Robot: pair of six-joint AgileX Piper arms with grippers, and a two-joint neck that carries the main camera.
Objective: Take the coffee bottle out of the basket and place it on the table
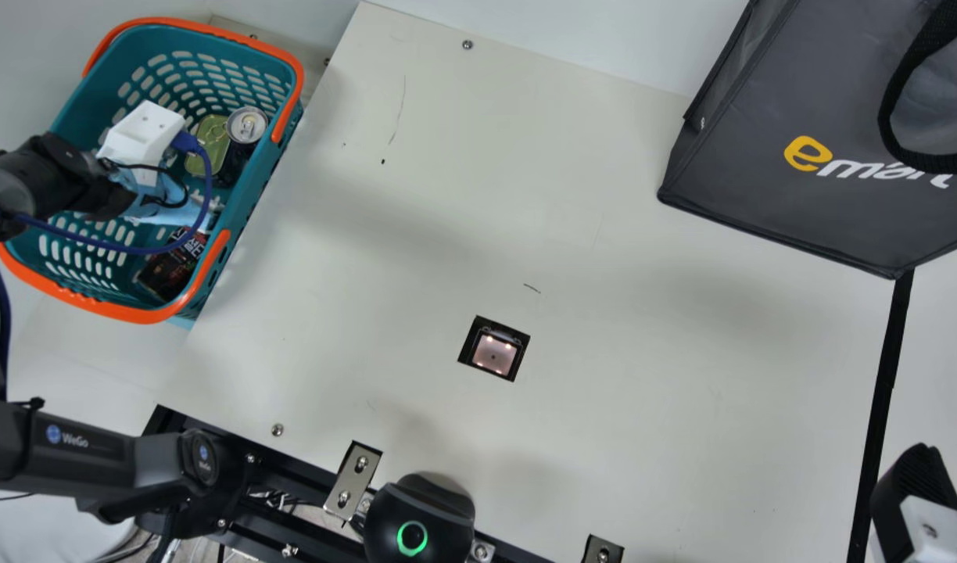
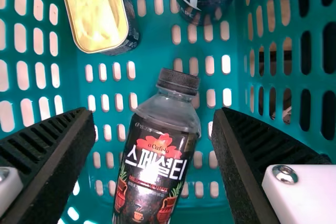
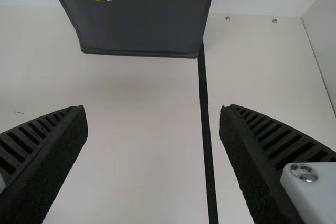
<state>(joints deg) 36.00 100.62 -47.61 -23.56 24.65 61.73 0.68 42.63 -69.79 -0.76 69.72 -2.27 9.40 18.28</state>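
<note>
Left wrist view: look past the open left tool point(image 2: 155, 113) to the coffee bottle point(image 2: 160, 150) in the basket point(image 2: 152, 35). Probably slippery, slightly squeezable, of uncertain weight; best gripped around the upper label point(image 2: 157, 148). See the right tool point(image 3: 152, 109) open too.

main cam high above left gripper point(image 1: 142, 137) and right gripper point(image 1: 916, 489), facing down, left wrist close over basket point(image 1: 138, 314), right wrist toward bag point(image 1: 760, 156) ahead, main shares both
</note>
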